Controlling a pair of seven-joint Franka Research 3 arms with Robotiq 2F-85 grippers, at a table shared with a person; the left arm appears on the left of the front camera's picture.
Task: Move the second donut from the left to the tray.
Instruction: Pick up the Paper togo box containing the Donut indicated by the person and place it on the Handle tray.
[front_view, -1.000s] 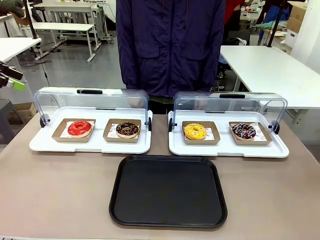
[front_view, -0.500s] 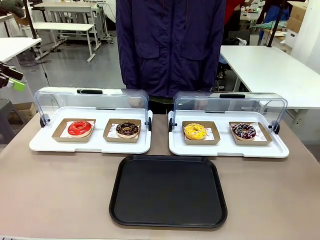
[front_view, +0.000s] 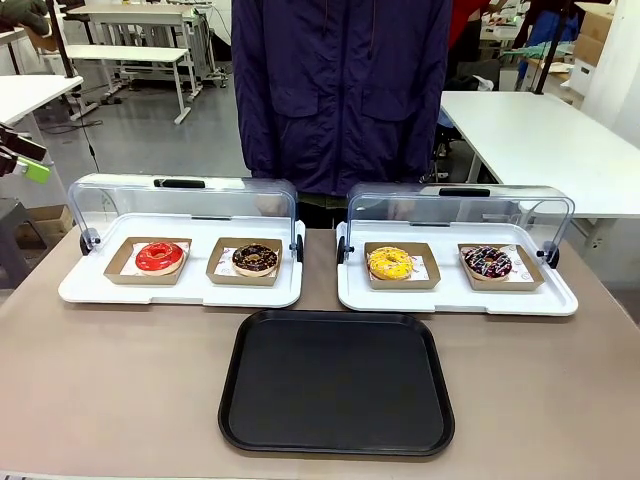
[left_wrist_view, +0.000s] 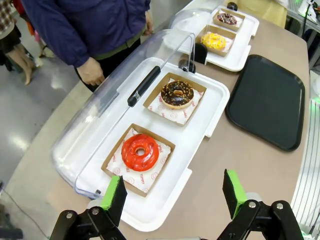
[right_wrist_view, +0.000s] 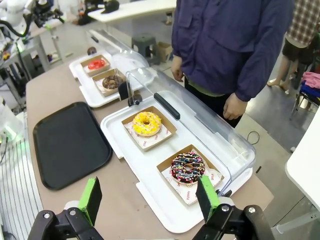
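So far, I judge that nothing of the task is done. The chocolate donut (front_view: 255, 258) lies in its small cardboard tray (front_view: 222, 273) on the left white tray (front_view: 180, 293), whose clear lid (front_view: 120, 205) is swung back. The black tray (front_view: 336, 385) on the desk (front_view: 120, 380) carries nothing. The left jaws and the right jaws stand wide apart and hold nothing, well away from the donut. The reach, the grasp and the carry are all left.
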